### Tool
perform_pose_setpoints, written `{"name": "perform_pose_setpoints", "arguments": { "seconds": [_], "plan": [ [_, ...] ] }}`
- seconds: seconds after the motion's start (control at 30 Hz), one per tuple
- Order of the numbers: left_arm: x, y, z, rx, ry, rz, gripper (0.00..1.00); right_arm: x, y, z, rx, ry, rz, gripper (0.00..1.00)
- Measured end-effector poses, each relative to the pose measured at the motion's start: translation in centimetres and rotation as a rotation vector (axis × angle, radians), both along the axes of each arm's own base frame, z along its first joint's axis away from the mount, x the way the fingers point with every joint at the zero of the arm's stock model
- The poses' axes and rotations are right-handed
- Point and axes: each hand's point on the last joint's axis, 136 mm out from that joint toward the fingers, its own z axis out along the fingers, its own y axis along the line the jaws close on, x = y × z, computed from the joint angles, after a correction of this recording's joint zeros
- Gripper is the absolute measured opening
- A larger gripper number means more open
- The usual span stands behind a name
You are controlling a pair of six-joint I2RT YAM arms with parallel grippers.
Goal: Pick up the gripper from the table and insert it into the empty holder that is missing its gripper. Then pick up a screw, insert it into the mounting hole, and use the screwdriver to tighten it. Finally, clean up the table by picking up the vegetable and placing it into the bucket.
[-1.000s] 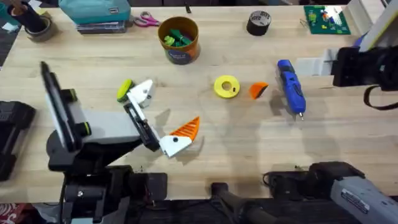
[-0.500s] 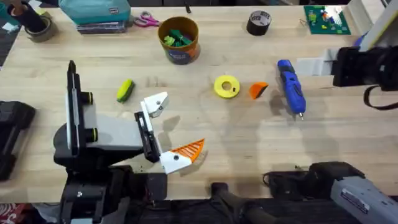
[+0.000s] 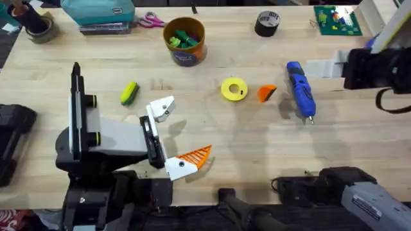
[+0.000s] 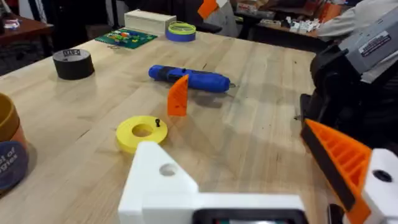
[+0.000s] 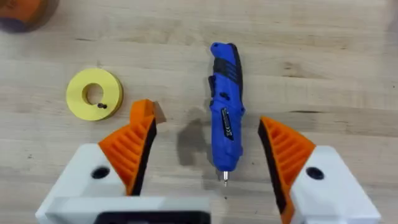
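Left gripper (image 3: 173, 136) gapes empty, one white holder (image 3: 160, 108) lacking its ribbed orange pad.

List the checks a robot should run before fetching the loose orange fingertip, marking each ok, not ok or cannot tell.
1. Orange fingertip lies free on the table beside the yellow spool: ok.
2. Holder on the left pincer is bare, ready to receive it: ok.
3. Right pincer is open: ok.
4. Right pincer is centred over the fingertip: not ok. It straddles the screwdriver.
5. A small dark screw rests on the spool: ok.
6. Vegetable is in the bucket: not ok. It lies on the table.
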Motion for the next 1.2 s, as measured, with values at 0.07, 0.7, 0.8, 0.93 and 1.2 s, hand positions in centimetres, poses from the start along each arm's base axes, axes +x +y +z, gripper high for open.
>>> {"name": "perform_pose_setpoints", "arguments": {
  "seconds": [0.07,0.7,0.8,0.93,1.2],
  "plan": [
    [0.00,0.00,0.00,0.000,0.000,0.000,0.985,0.00,0.01,0.00,0.000,0.000,0.000,0.998],
    [0.00,0.00,0.00,0.000,0.000,0.000,0.985,0.00,0.00,-0.01,0.000,0.000,0.000,0.998],
    [0.00,0.00,0.00,0.000,0.000,0.000,0.985,0.00,0.01,0.00,0.000,0.000,0.000,0.998],
    [0.00,0.00,0.00,0.000,0.000,0.000,0.987,0.03,0.01,0.02,0.000,-0.001,0.000,0.998],
    [-0.01,0.00,0.00,0.000,0.000,0.000,0.985,-0.51,0.98,0.84,0.003,0.024,0.039,0.998]
  ]
}}
